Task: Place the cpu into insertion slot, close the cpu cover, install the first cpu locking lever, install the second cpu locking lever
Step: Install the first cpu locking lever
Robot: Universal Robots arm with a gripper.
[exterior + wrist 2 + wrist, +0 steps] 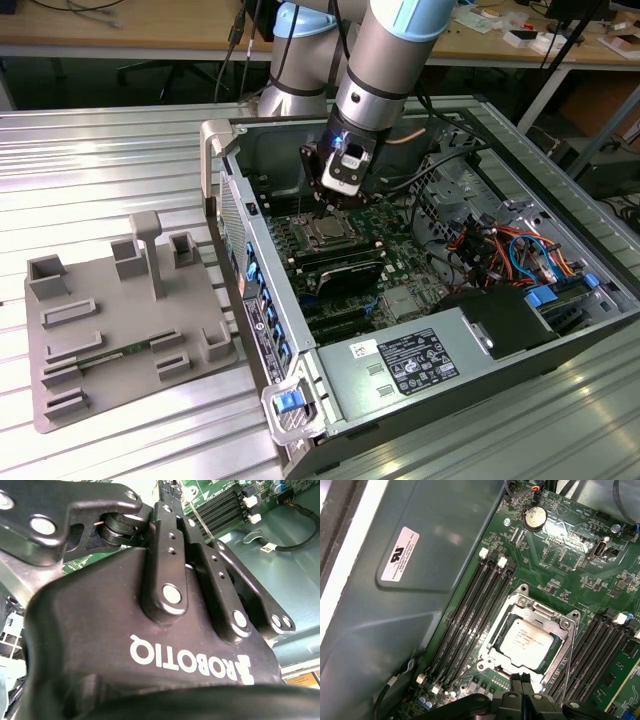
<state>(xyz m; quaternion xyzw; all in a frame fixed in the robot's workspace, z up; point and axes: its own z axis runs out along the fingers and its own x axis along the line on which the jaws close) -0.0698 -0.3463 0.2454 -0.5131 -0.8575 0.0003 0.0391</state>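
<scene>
gripper (522,679) fingertips pressed together, nothing between them, sits just beside the insertion slot (498,633) rim. one bank of long black memory slots (470,625) flanks the slot. one cpu (525,639): flat square, silver-grey face, seated inside the slot. one cpu cover (545,611): thin silver frame, lying down around the cpu. second memory bank on the slot's far side.
</scene>
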